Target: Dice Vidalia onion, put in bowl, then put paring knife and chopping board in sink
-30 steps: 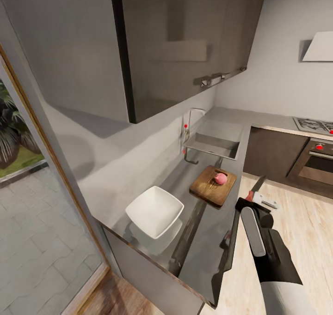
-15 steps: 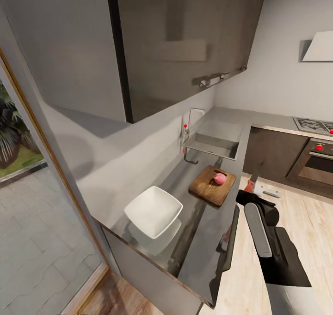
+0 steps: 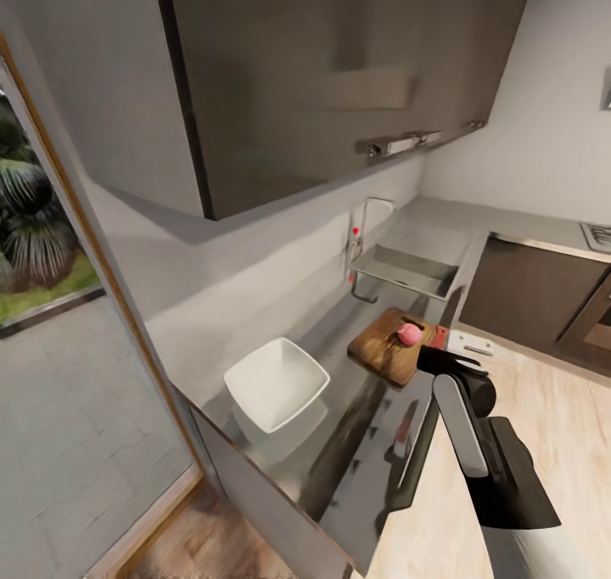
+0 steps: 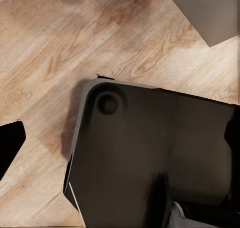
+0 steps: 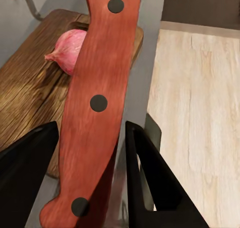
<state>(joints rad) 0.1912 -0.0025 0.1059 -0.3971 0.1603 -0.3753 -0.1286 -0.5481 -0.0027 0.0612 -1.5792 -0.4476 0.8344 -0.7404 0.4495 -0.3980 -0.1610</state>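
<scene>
Fingers (image 5: 30,178) of the right gripper (image 5: 85,153) are clamping the orange-red handle of the paring knife (image 5: 97,102), one dark finger showing on each side of the grip in the right wrist view. In the head view the right gripper (image 3: 450,362) is hanging at the near right edge of the chopping board, with the knife's (image 3: 447,311) dark blade pointing away toward the sink. The left gripper is wide open: the left wrist view is giving a dark robot panel (image 4: 155,158) over pale wooden floor (image 4: 60,47), with its fingers showing wide apart at the left and right edges.

Nearest on the grey surface (image 3: 365,469) is sitting the white bowl (image 3: 276,384), upright, well apart from the board. Beyond it the chopping board (image 3: 382,345) is lying flat near the front edge of the surface. The Vidalia onion (image 3: 409,334) is resting whole on the board's far right part, just beside the knife; the right wrist view is showing the onion (image 5: 67,50) partly hidden behind the handle, with the board (image 5: 30,87) beneath it.

Farther along, the sink (image 3: 407,265) is standing with its chrome tap (image 3: 369,214) and red knob against the wall. Dark wall cabinets (image 3: 339,78) are hanging above, and an oven front (image 3: 594,324) is showing at the far right.
</scene>
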